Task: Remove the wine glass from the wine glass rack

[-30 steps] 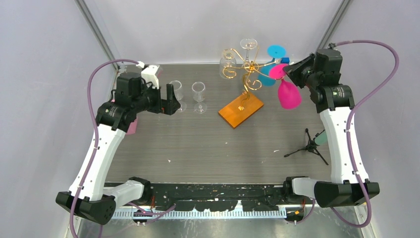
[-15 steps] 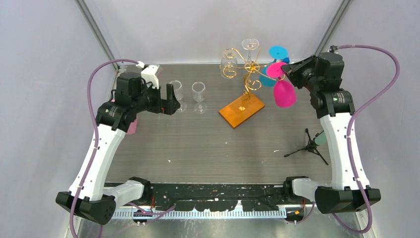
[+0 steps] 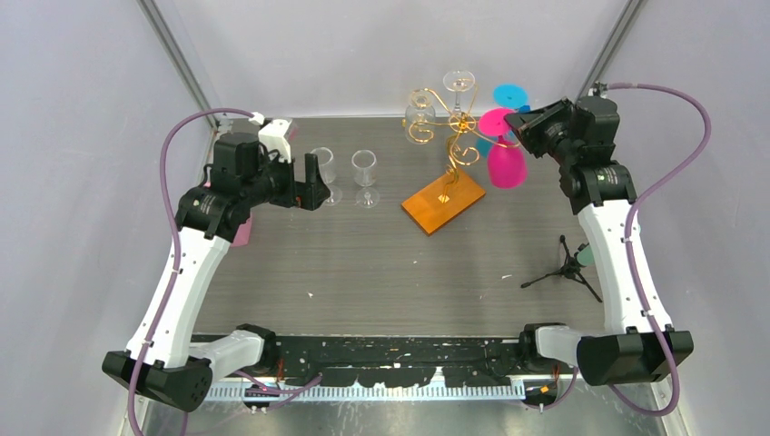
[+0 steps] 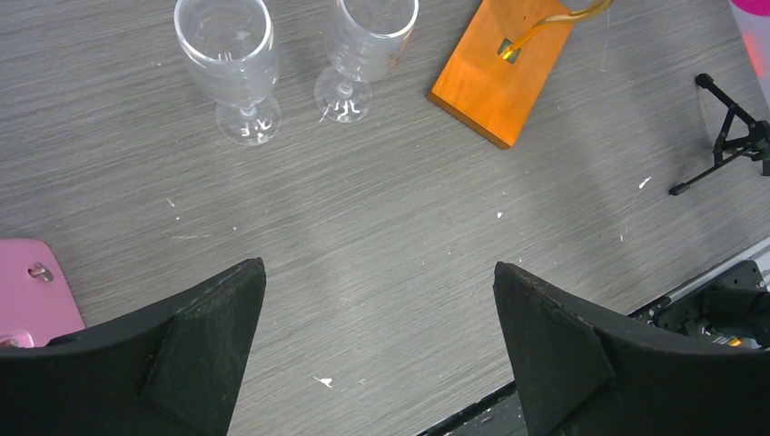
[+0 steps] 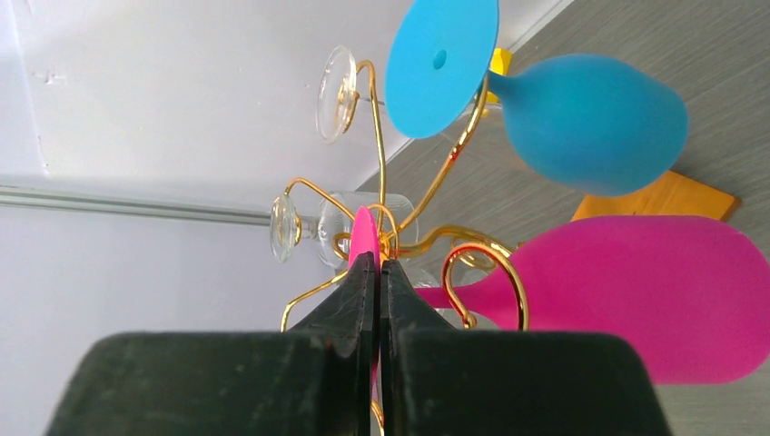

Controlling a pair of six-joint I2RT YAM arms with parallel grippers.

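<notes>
The wine glass rack (image 3: 454, 127), gold wire on an orange base (image 3: 443, 201), stands at the back of the table. A pink wine glass (image 3: 506, 165) hangs bowl-down at its right side. My right gripper (image 3: 519, 127) is shut on that glass's pink foot, seen edge-on between the fingers in the right wrist view (image 5: 365, 238). There the pink stem runs through a gold scroll loop (image 5: 486, 282). A blue wine glass (image 5: 590, 123) and two clear glasses (image 5: 336, 82) hang on the rack. My left gripper (image 4: 377, 272) is open and empty over the table.
Two clear glasses (image 3: 323, 168) (image 3: 364, 168) stand upright on the table left of the rack, just beyond the left gripper. A small black tripod (image 3: 567, 268) stands at the right. A pink object (image 4: 27, 291) lies at the left edge.
My right gripper has carried the pink glass left and slightly back, closer in against the rack's scroll arms. The left arm has not moved.
</notes>
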